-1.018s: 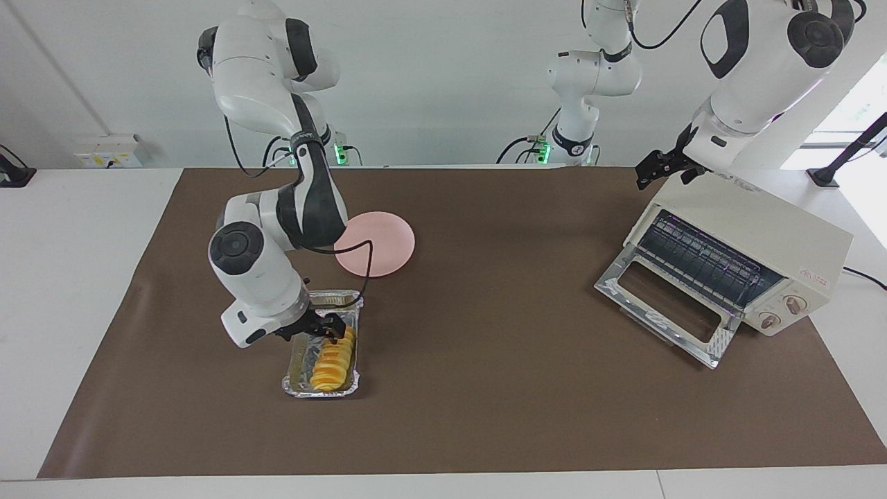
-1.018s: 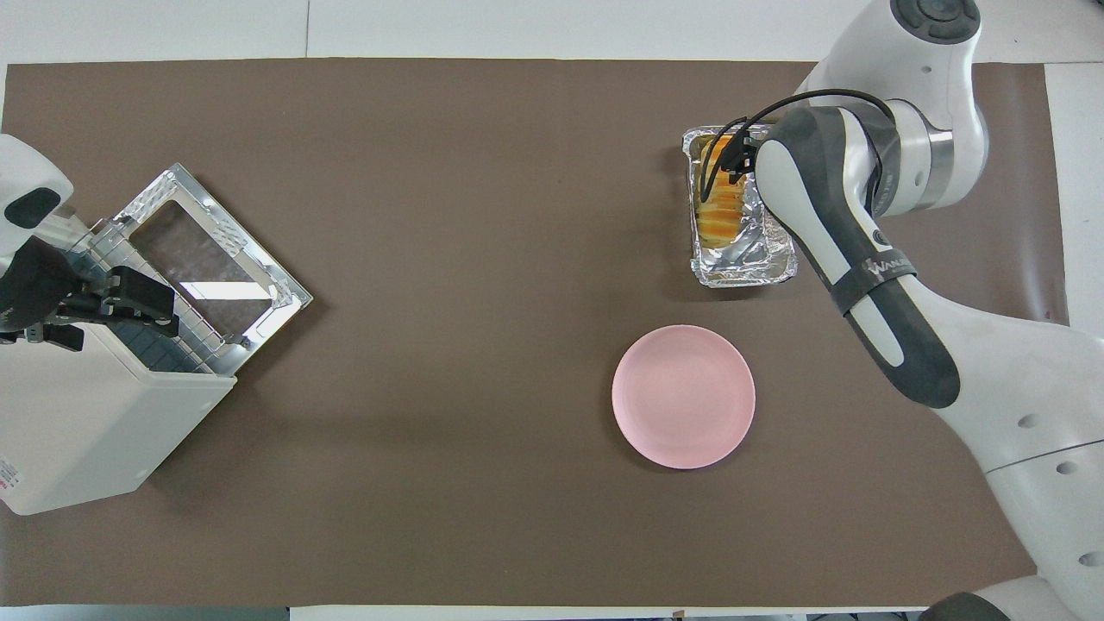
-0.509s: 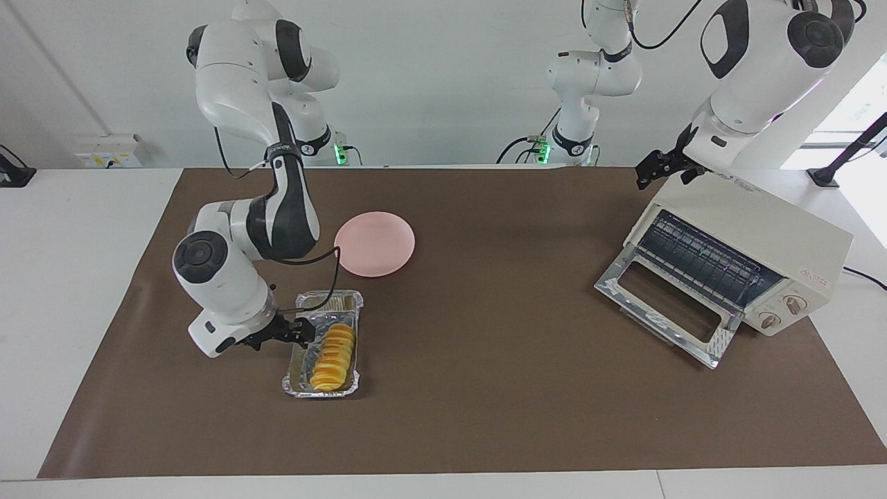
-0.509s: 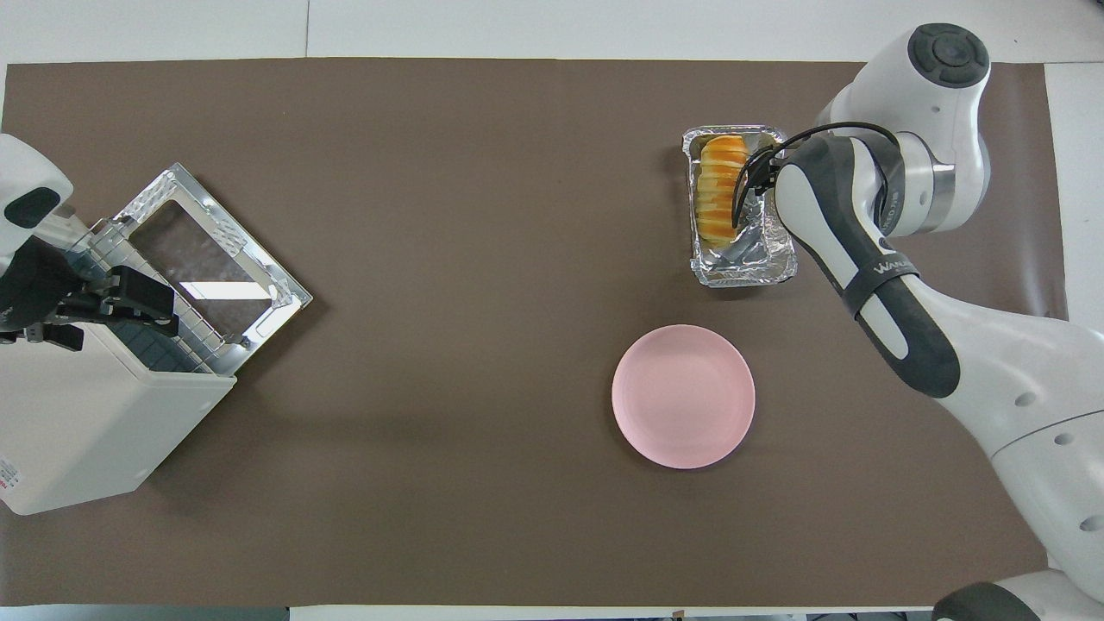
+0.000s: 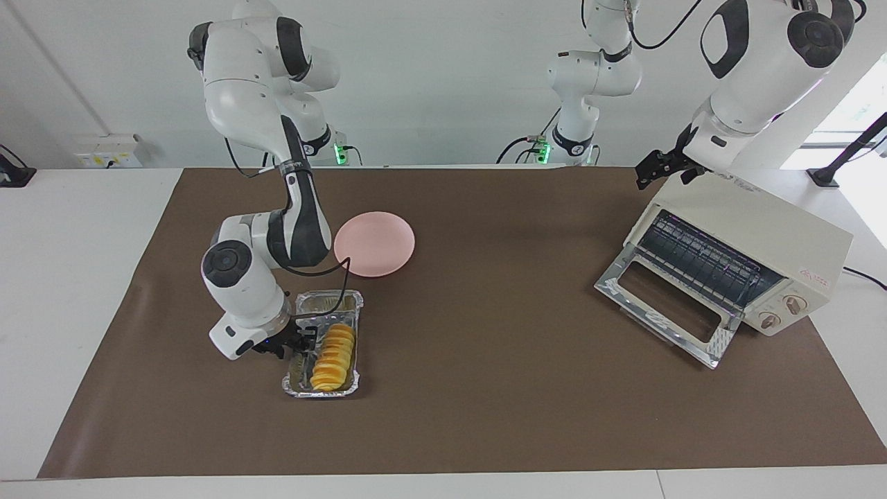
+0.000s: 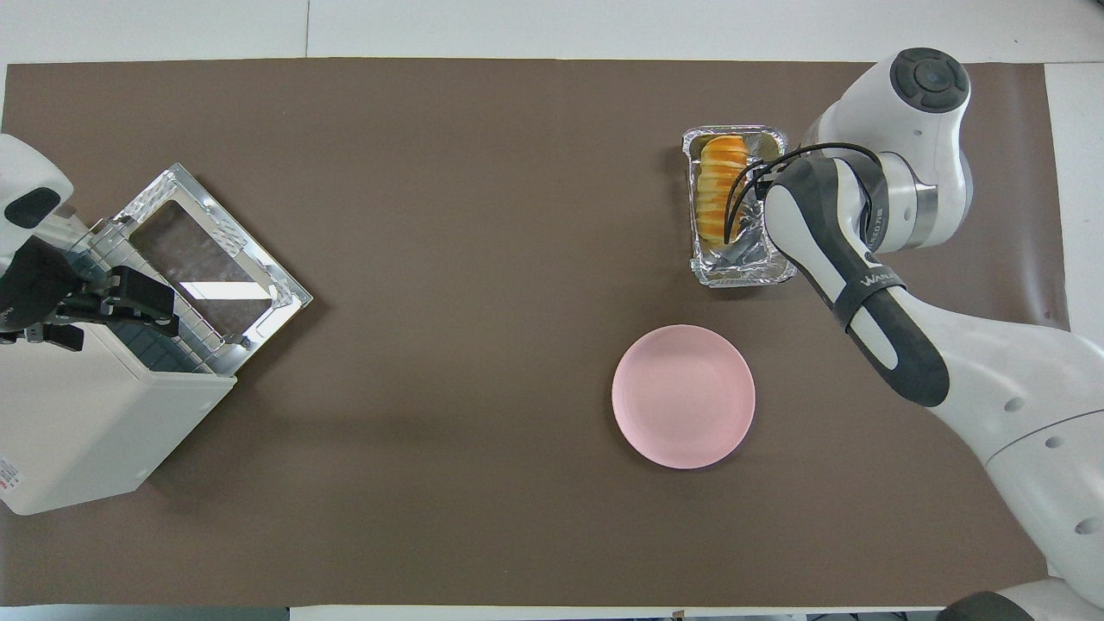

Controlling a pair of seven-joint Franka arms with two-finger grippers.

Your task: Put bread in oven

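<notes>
Still lying in the foil tray [image 5: 323, 344] on the desk [image 5: 485, 409], the bread [image 5: 332, 357], well apart from the oven [image 5: 752, 239], door already hanging open. Reaching at the tray's rim, right end effector [image 5: 299, 341], grip impossible to tell. Waiting wide above the oven, left end effector [image 5: 664, 165]. Lifting and loading both remaining.

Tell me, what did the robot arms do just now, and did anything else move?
The right gripper came down toward the ridged golden-yellow bread roll and now sits low at the edge of the crinkled silver foil tray facing the right arm's end of the table. The bread lies in the tray as before. The left gripper waits, open, over the cream-white toaster oven; the oven door hangs open and the round pink plate has not moved.
</notes>
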